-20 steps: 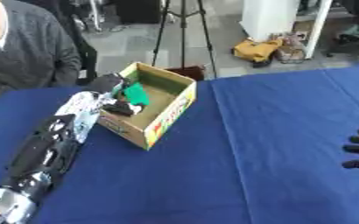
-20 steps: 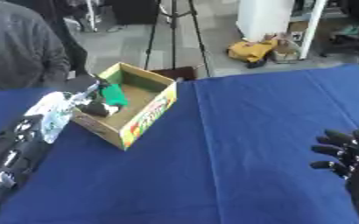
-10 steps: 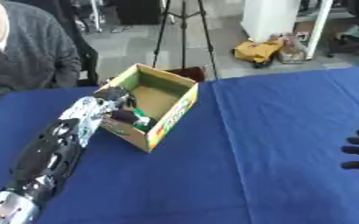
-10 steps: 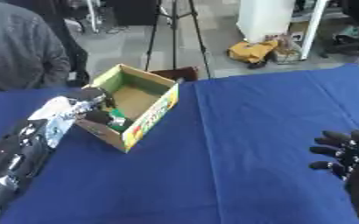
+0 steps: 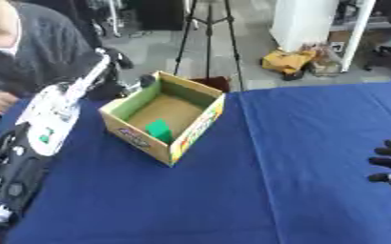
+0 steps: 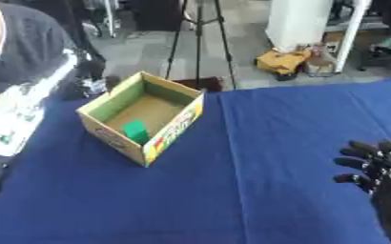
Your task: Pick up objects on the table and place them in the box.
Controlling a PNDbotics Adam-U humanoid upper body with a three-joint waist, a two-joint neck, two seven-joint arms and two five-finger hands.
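Note:
An open cardboard box (image 5: 175, 138) with a printed front stands on the blue table (image 5: 257, 190), left of centre. Inside it a green block (image 5: 159, 129) lies on the brown floor. My left arm rises along the left side. Its hand (image 5: 118, 59) hangs above and behind the box's far left corner, blurred, fingers spread and holding nothing. My right hand (image 6: 372, 167) rests open at the lower right edge, fingers pointing left, far from the box.
Blue cloth covers the whole table, with a wide stretch between the box and my right hand. Beyond the far edge stand a tripod (image 5: 205, 28) and a yellow thing (image 5: 286, 62) on the floor.
My left hand has lifted out of the box and drawn back up and to the left, leaving the green block inside. The right hand has not moved.

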